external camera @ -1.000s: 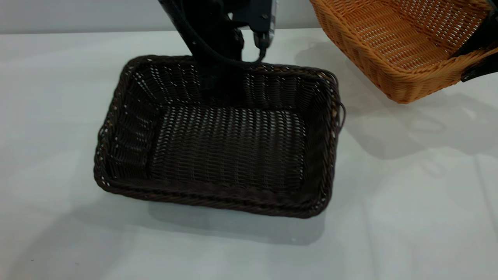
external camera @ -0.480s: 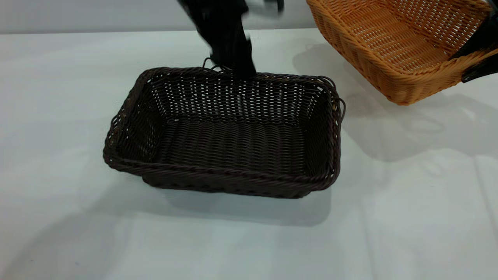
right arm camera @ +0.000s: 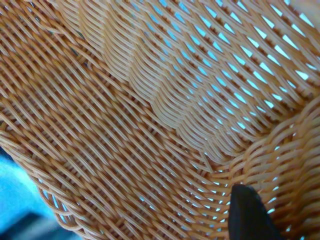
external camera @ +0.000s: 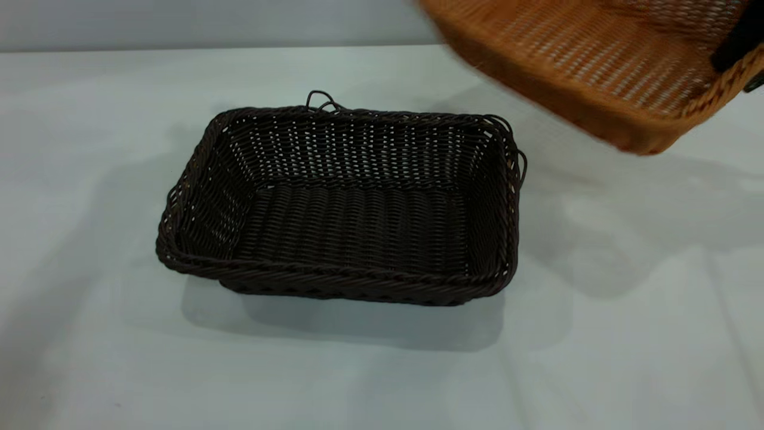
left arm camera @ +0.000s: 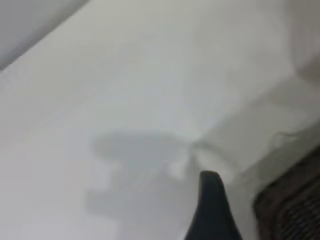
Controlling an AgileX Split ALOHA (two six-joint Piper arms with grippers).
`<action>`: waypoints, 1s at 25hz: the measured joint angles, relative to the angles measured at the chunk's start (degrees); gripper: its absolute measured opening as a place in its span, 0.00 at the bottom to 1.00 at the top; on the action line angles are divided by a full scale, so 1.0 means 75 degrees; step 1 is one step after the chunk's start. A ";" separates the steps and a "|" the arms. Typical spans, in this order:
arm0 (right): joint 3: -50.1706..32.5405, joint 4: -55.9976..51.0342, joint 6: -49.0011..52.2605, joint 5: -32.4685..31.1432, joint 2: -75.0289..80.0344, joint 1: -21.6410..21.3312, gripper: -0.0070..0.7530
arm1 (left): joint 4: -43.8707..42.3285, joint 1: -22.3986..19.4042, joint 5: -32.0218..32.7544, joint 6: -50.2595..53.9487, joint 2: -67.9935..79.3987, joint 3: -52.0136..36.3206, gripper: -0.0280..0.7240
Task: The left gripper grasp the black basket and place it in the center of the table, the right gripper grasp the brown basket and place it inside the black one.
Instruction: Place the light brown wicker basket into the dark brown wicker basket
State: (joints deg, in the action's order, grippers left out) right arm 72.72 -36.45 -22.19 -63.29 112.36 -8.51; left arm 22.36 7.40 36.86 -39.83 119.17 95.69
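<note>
The black basket sits flat on the white table near its middle, with nothing in it. The left gripper is out of the exterior view. In the left wrist view one of its dark fingers hangs above bare table, apart from a corner of the black basket. My right gripper is shut on the rim of the brown basket. It holds the brown basket tilted in the air at the far right, above the table. The brown basket's weave fills the right wrist view, with one dark finger against it.
A grey wall runs behind the table's far edge. Bare white tabletop lies all around the black basket.
The left arm let go of the black basket's far rim and rose out of the exterior view. The black basket settled flat. The brown basket rose higher and turned.
</note>
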 joint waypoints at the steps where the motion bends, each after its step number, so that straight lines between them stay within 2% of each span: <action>1: 0.0000 0.0108 0.0007 -0.0118 -0.0046 0.0308 0.27 | 0.0000 -0.0196 0.0007 0.0141 -0.0012 0.0000 0.66; 4: 0.0000 0.0278 0.0038 -0.0275 -0.0069 0.1280 0.27 | 0.0000 -0.0595 0.0036 0.0297 -0.0018 0.0000 0.66; 9: 0.0019 0.0373 0.0104 -0.0275 0.0015 0.2908 0.27 | 0.0000 -0.0758 0.0068 0.0353 -0.0018 0.0000 0.66; 12: 0.0273 0.0440 0.0157 -0.0420 0.0335 0.3469 0.27 | 0.0000 -0.0758 0.0078 0.0353 -0.0018 0.0000 0.66; 17: 0.1129 0.0762 0.0350 -0.0602 0.1136 0.3862 0.27 | 0.0000 -0.0758 0.0093 0.0353 -0.0018 0.0000 0.66; 25: 0.2248 0.1026 0.0661 -0.0656 0.2080 0.3876 0.27 | 0.0000 -0.0758 0.0108 0.0353 -0.0018 0.0000 0.66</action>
State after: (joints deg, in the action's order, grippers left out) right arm 89.58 -28.76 -17.23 -68.21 127.95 20.56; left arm 22.36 1.72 37.67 -37.18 119.04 95.69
